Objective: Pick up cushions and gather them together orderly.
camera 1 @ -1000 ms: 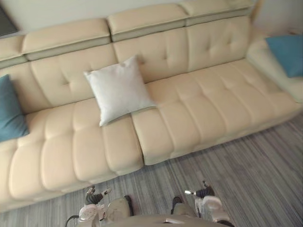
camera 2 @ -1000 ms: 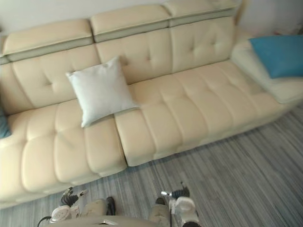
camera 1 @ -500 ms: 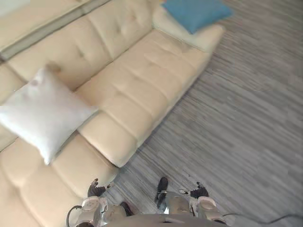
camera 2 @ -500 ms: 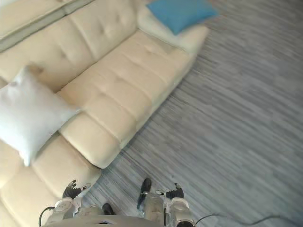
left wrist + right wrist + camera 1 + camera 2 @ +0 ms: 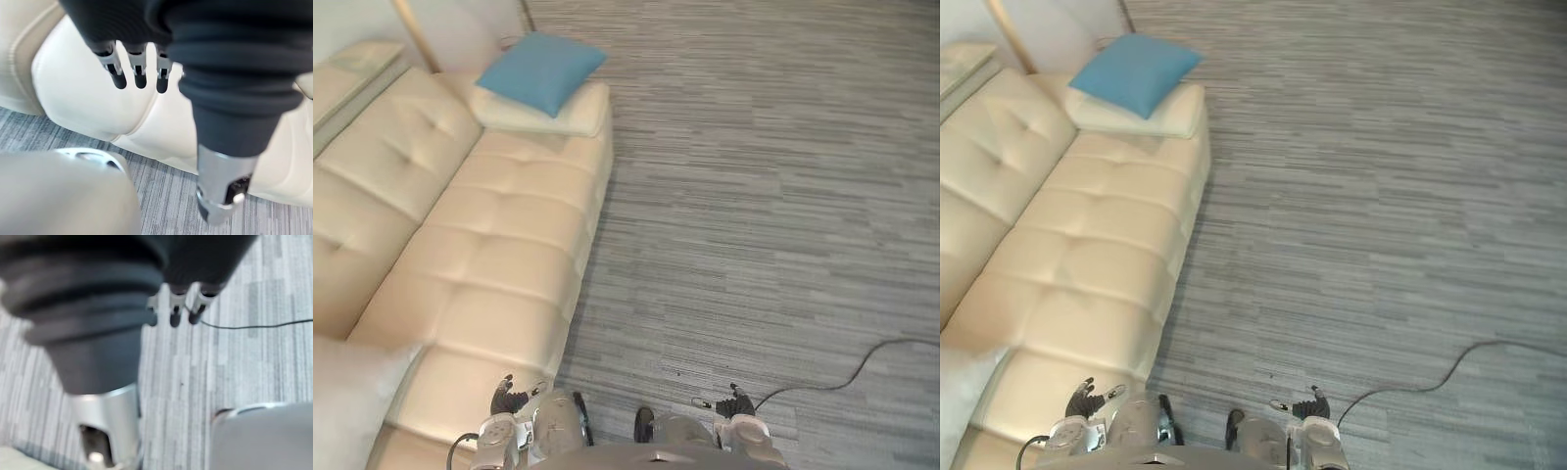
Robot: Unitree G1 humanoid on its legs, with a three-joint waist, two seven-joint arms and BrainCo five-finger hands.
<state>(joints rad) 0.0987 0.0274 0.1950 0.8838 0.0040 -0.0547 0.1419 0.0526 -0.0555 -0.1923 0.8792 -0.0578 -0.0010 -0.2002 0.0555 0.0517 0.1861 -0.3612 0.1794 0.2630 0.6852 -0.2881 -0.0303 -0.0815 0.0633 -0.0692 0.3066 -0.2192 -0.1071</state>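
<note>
A blue cushion (image 5: 543, 70) lies on the pale armrest pad at the far end of the cream sofa (image 5: 480, 264). One corner of a white cushion (image 5: 347, 401) shows at the lower left, resting on the sofa seat. My left hand (image 5: 506, 399) hangs low by the sofa's front edge, its fingers (image 5: 139, 73) relaxed and holding nothing. My right hand (image 5: 736, 403) hangs low over the carpet, its fingers (image 5: 176, 316) loose and likewise empty. Both hands are far from either cushion.
The sofa runs along the left side, with its tufted backrest (image 5: 362, 147) further left. Grey striped carpet (image 5: 754, 196) spreads wide to the right. A light wall with a wooden post (image 5: 416, 34) stands behind the sofa's far end.
The camera has swung right: the sofa now sits at the left, the white cushion has slipped to the lower left corner and the blue one to the upper left. Both hands stay low.
</note>
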